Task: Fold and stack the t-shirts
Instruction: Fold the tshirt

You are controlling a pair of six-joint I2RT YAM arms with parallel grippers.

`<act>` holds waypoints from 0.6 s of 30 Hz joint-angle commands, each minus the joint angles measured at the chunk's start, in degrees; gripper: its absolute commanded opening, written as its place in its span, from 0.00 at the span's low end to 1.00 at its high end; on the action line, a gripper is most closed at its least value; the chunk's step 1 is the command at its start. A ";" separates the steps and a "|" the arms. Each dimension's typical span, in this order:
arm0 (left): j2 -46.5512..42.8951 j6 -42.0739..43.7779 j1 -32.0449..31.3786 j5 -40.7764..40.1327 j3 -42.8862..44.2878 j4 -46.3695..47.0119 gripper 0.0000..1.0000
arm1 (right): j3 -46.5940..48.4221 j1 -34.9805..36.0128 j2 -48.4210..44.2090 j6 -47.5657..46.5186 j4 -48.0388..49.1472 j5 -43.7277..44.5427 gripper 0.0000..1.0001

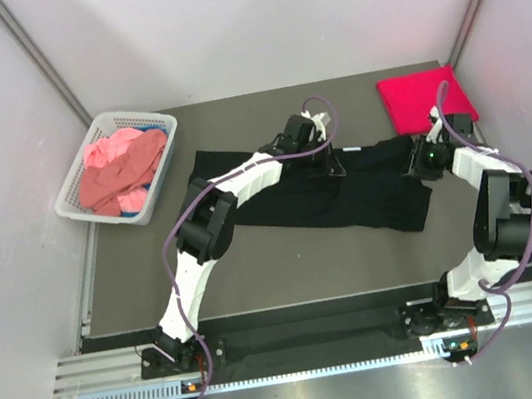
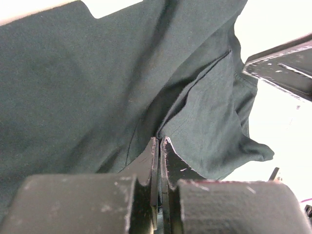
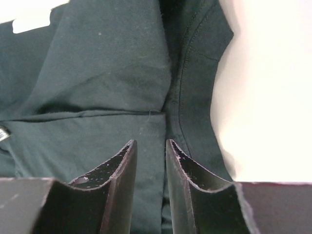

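Two pincers are on one garment here: the black t-shirt (image 1: 347, 202), spread crosswise over the middle of the desk (image 1: 288, 277). The left pincer (image 2: 159, 142) has its fingers pressed together, clamped on a ridge of the black cloth near the shirt's upper middle, with creases running right up into the tips. The right pincer (image 3: 151, 142) is at the shirt's right end, fingers apart with a narrow gap. Cloth lies beneath them, but nothing is pinched that I can make out.

So I'd call this the folding of the black one, partway in. The red t-shirt (image 1: 422, 99) already sits folded at upper right, a likely base for the stack. A pink t-shirt (image 1: 119, 167) waits bunched in the basket (image 1: 71, 185) at upper left, with a sliver of blue under it.

Next, I reckon, the right side needs a firm hold on an edge or seam. Then both should carry the cloth over together, level, so the fold lands flat rather than bunching.

As for writing, there's no brand, print or label I can read on any of it.
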 commanded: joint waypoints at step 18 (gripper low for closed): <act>-0.44 -1.28 -0.03 0.17 -0.15 3.74 0.00 | -1.19 0.49 5.24 -0.76 7.86 -3.49 0.00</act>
